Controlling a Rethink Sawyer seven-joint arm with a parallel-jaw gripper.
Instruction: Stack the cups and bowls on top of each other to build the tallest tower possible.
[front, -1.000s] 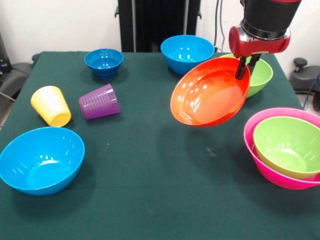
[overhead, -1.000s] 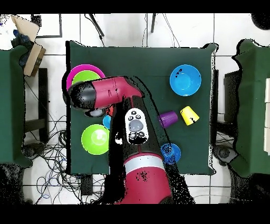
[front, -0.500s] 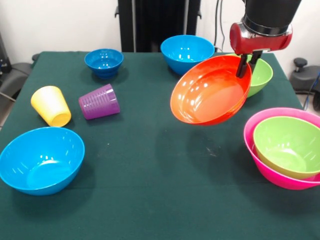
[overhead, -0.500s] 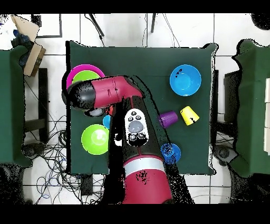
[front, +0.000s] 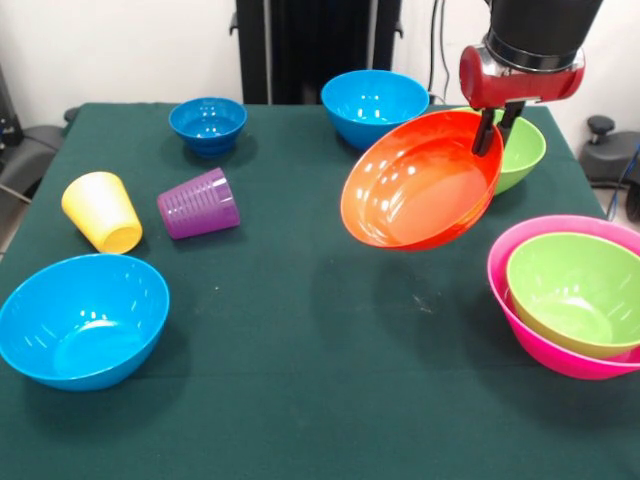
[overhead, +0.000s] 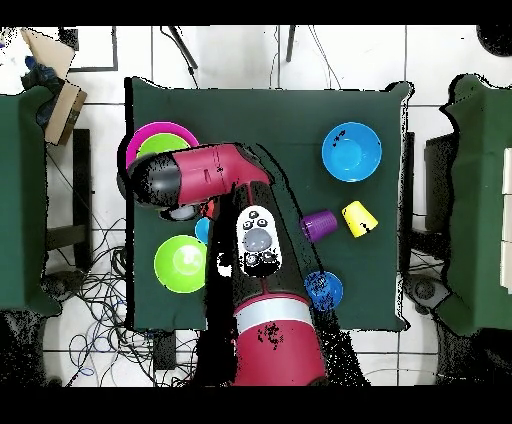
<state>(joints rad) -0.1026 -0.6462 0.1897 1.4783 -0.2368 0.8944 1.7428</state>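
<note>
My gripper (front: 493, 133) is shut on the right rim of the orange bowl (front: 420, 185), which hangs tilted above the table with its opening facing the front. Behind it stands a lime green bowl (front: 522, 152). A second lime green bowl (front: 580, 290) nests inside the large pink bowl (front: 530, 330) at the right. Light blue bowls stand at the back (front: 375, 105) and front left (front: 82, 320). The small dark blue bowl (front: 208, 125) is at the back left. The yellow cup (front: 102, 210) and purple cup (front: 198, 203) lie on their sides. In the overhead view the arm (overhead: 205, 178) hides the orange bowl.
The dark green table (front: 300, 300) carries everything. Overhead, the pink bowl (overhead: 148, 133) sits near one table edge, with the purple cup (overhead: 320, 225) and yellow cup (overhead: 359, 218) on the opposite side. Chairs and cables surround the table.
The gripper and the orange bowl have risen slightly over the last second. Everything else stays where it was.
</note>
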